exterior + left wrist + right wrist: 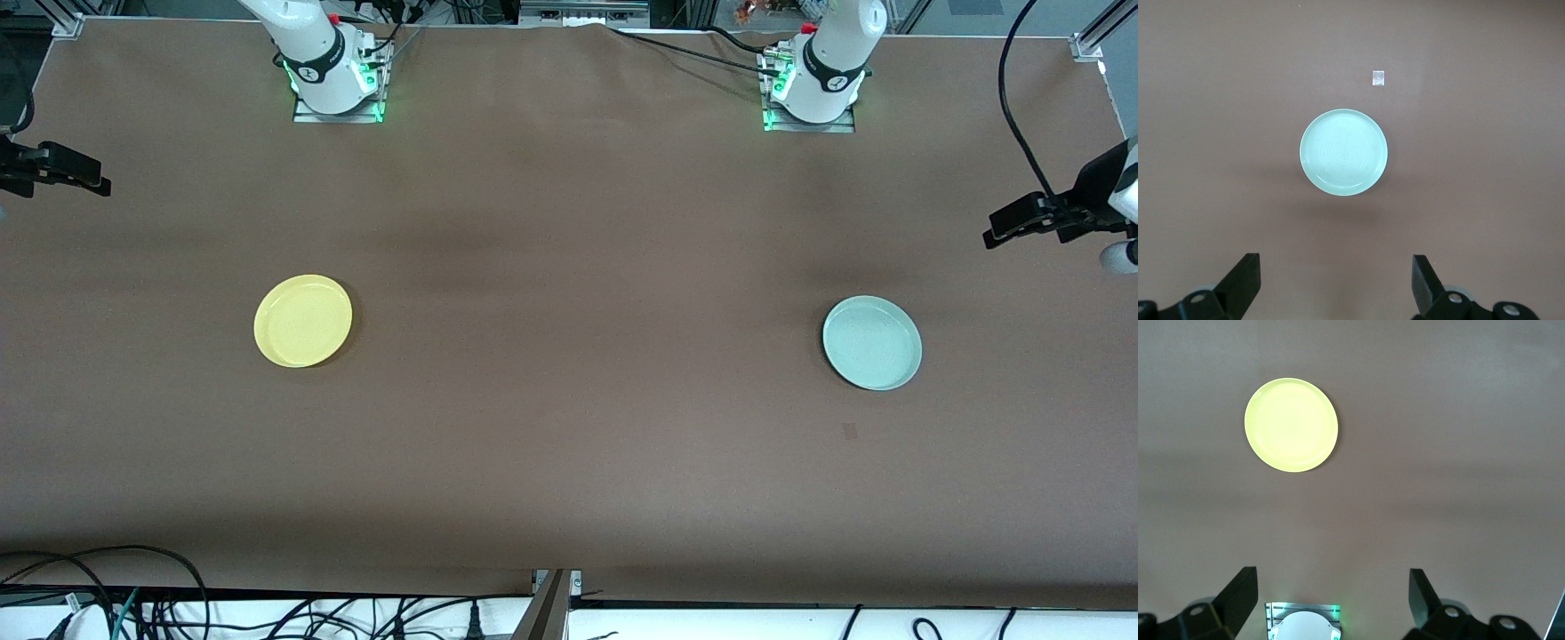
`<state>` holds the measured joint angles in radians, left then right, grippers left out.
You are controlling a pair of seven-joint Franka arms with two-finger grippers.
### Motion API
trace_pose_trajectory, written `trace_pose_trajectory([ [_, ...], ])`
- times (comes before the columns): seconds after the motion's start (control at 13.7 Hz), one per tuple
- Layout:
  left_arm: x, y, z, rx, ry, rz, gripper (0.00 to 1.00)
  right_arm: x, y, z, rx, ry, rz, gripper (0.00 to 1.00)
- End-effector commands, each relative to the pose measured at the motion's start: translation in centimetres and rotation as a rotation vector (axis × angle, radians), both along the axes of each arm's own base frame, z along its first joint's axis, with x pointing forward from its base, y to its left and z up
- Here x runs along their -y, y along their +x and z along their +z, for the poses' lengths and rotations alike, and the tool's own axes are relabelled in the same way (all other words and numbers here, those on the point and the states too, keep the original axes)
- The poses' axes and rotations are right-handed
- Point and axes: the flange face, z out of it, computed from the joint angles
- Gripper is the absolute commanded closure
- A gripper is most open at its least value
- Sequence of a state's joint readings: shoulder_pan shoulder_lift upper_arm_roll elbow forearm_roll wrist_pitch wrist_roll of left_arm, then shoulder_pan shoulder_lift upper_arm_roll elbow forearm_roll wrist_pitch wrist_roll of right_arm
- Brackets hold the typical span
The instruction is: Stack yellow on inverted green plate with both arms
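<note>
The yellow (302,321) (1291,425) plate lies rim up on the brown table toward the right arm's end. The green plate (871,343) (1343,152) lies flat toward the left arm's end, apparently rim up, with faint rings on its upper face. The two plates are far apart. My left gripper (1335,261) hangs high over bare table beside the green plate, open, with nothing between its fingers. My right gripper (1331,575) hangs high over bare table, also open and empty. Both grippers show in the front view.
The arm bases (336,80) (811,89) stand along the table's edge farthest from the front camera. My black grippers (53,167) (1045,218) jut in at both ends of the table. A small patch (849,431) (1378,78) lies near the green plate. Cables (160,596) run below the near edge.
</note>
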<state>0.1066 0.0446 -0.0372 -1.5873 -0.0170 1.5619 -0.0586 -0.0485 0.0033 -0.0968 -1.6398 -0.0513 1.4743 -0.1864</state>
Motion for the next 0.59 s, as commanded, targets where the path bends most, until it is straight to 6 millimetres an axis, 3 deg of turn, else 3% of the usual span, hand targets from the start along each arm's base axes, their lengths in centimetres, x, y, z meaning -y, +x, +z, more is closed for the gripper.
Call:
trace_pose_trajectory([
  [0.0,-1.03,0.68,0.65,-0.021,-0.026,-0.010,0.00,0.12,-0.07,0.59,0.001,0.005,-0.004,0.00],
  [0.37,-1.70,0.71,1.13,-0.008,-0.032,-0.030,0.00,0.13,-0.03,0.51,-0.001,0.005,-0.002,0.00],
  [0.51,-1.02,0.93,1.08,-0.004,-0.034,-0.039,0.00,0.12,-0.09,0.58,-0.001,0.006,-0.002,0.00],
])
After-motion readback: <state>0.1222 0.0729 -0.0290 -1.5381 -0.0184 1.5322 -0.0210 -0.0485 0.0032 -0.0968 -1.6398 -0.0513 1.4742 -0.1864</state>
